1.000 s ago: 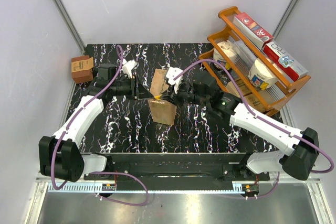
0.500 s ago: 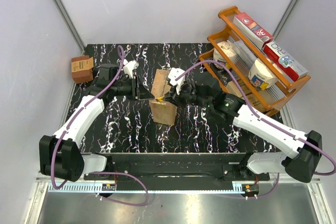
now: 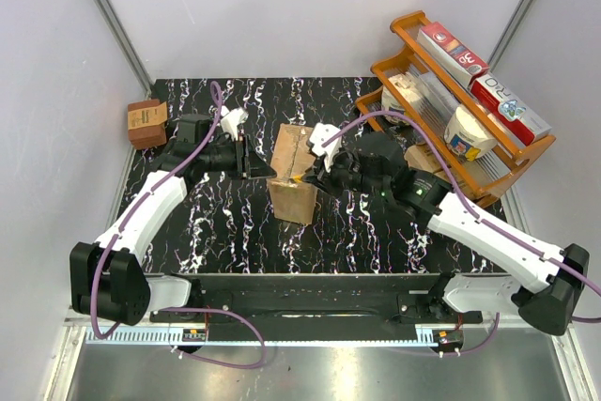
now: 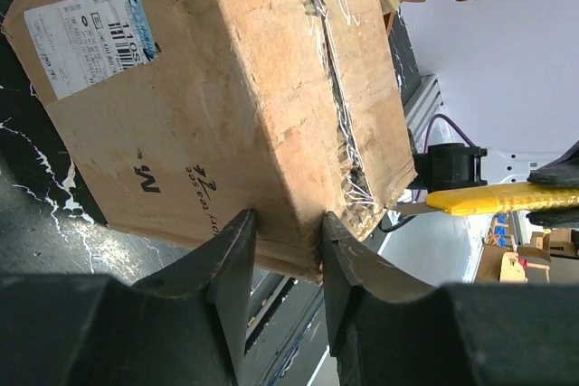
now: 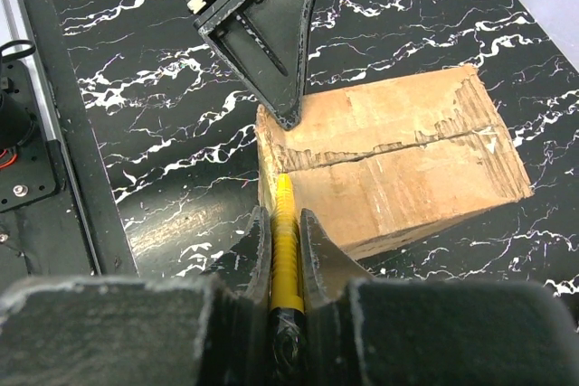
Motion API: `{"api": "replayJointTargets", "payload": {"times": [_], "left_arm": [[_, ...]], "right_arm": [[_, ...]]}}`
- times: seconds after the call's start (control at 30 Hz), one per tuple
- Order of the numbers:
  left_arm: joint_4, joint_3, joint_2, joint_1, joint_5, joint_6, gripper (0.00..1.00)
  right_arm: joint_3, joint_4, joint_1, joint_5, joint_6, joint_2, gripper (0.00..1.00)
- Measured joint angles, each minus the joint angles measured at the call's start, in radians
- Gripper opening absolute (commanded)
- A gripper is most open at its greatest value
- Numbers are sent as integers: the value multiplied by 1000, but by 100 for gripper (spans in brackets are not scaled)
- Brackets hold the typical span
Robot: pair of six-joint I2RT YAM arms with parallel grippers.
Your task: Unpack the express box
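Bright even light; soft shadows; top view sharp; left hand (image 4: 287, 223) base blurred near lens.

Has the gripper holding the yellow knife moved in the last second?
Yes. The right gripper, holding the yellow knife, has shifted right, toward the orange rack.

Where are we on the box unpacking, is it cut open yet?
Partly. The top seam of the express box looks ragged and split along its length. The left gripper pinches a box corner, and the right gripper holds the yellow knife at the seam's near end. The flaps lie closed, so folding them back and taking out whatever is inside remain.
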Motion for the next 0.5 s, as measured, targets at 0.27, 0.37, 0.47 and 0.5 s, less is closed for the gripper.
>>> {"api": "replayJointTargets", "payload": {"times": [0.27,0.37,0.47,0.5], "left_arm": [[5,0,0,-5,-8,-12,0],[9,0,0,-14,-9,-16,0],[13,0,0,-23,-14,-18,0],[15,0,0,-27,-16,-18,0]], "right_arm": [[-6,-84,0,22,-4,-50,0],[-6,-99,0,26,-4,-60,0],[-4,-123,0,34,-4,-74,0],[-3,-130,0,35,-4,-79,0]]}}
